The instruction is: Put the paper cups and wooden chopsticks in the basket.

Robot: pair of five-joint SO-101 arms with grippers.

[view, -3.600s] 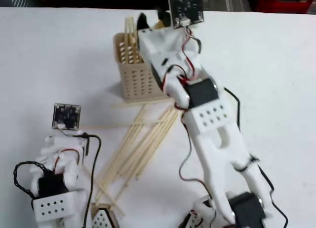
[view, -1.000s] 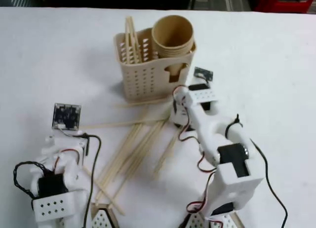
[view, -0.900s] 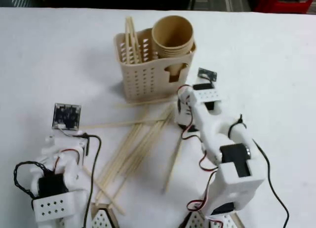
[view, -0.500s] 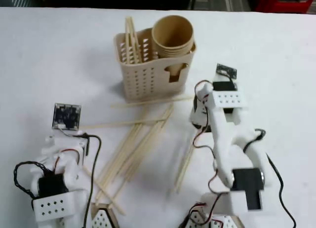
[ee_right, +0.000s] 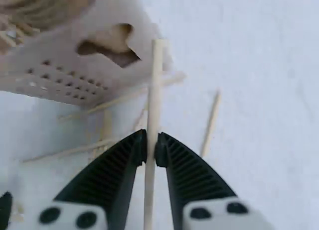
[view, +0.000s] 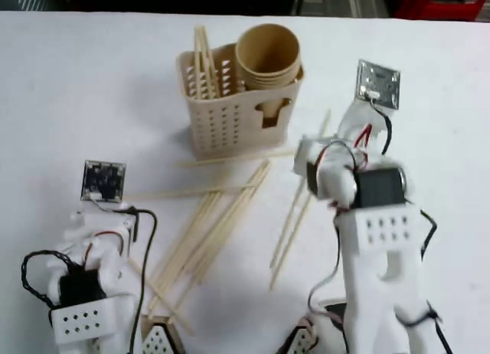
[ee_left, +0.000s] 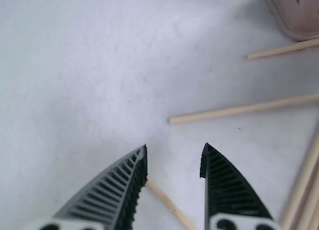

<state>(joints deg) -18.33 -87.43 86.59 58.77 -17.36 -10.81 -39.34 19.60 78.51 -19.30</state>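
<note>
1. Chopstick [ee_right: 155, 80] is pinched between the two black toothed fingers of my right gripper [ee_right: 151, 140]. They press on it from either side near their tips, and the stick runs on past them towards the basket [ee_right: 75, 65].
2. From my right wrist view the stick's far end lines up with the handle cut-out in the basket wall. I cannot tell whether it touches.
3. My left gripper [ee_left: 174, 158] has its fingers spread wide with nothing between them, and it hangs low over the white table [ee_left: 89, 65].
4. One thin stick [ee_left: 167, 202] lies on the table under the tip of one left finger. Two more sticks [ee_left: 229, 110] lie farther out on the table.
5. In the high view my right arm [view: 375, 239] reaches up from the near edge and ends just to the right of the basket.
6. My left arm [view: 84, 277] sits folded at the near left corner, well apart from the basket.
7. A stack of paper cups [view: 268, 55] stands upright in the basket's right half.
8. A few upright chopsticks [view: 203, 59] stand in its left half.
9. A fan of loose chopsticks [view: 207, 224] lies on the table in front of the basket, between the two arms.
10. A separate chopstick [view: 291, 224] lies just beside my right arm.
</note>
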